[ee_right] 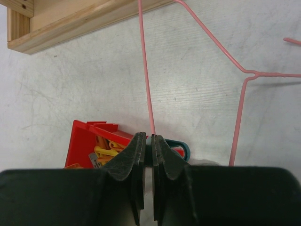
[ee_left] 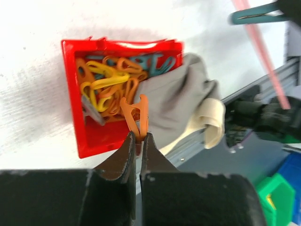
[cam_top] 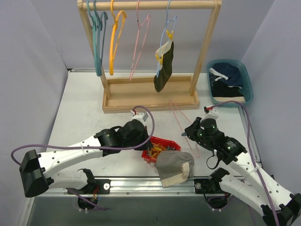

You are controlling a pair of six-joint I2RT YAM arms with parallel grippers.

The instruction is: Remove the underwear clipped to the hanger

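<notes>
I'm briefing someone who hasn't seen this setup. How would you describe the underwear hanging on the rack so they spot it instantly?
Find the wooden rack at the table's far side, coloured hangers along its top rail. From the rightmost, pale blue hanger hangs a dark olive-black brief with a pale waistband. Every other hanger there is bare.

Left fingers (ee_left: 124,157) pinched closed, right fingers (ee_right: 136,160) pinched closed
</notes>
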